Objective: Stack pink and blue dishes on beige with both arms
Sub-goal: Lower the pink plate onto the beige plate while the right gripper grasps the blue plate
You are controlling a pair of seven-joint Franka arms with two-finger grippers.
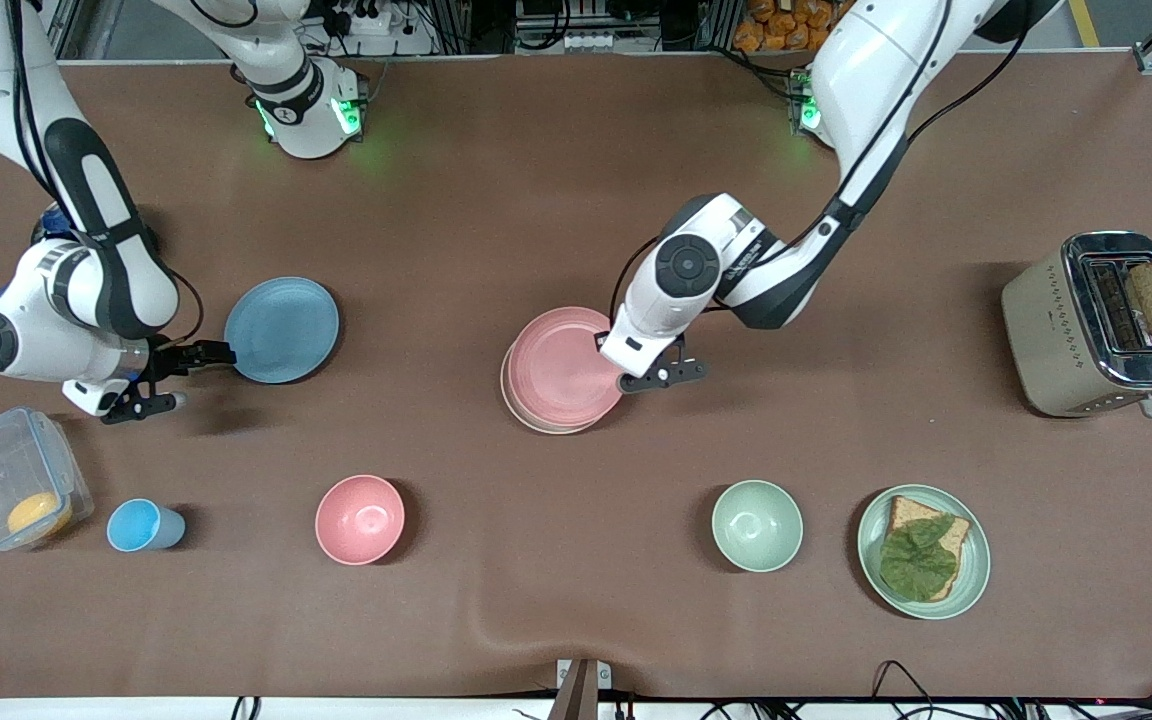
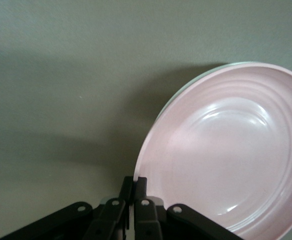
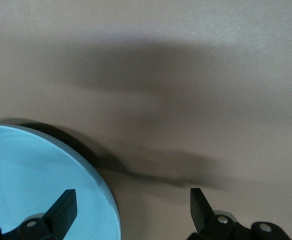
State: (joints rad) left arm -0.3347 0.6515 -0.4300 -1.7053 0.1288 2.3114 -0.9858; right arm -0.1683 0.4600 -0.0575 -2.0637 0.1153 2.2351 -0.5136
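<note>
Your front camera looks down from high up at the whole brown table. Each wrist camera sits close: left shares the flat pale pink plate, right the flat light blue plate.

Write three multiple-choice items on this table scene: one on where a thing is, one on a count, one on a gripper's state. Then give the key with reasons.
1. Where is the pink plate?
A. just above the beige plate
B. in the toaster
C. on the green plate

2. How many bowls stand on the table?
A. none
B. two
C. five

3. How is the right gripper?
A. shut on the blue cup
B. open at the blue plate
C. shut on the clear box

Key:
1 A, a beige rim shows under the pink plate, whose edge the shut left gripper pinches.
2 B, the pink bowl and the green bowl.
3 B, the right wrist view shows its fingers apart, one over the blue rim.
</note>
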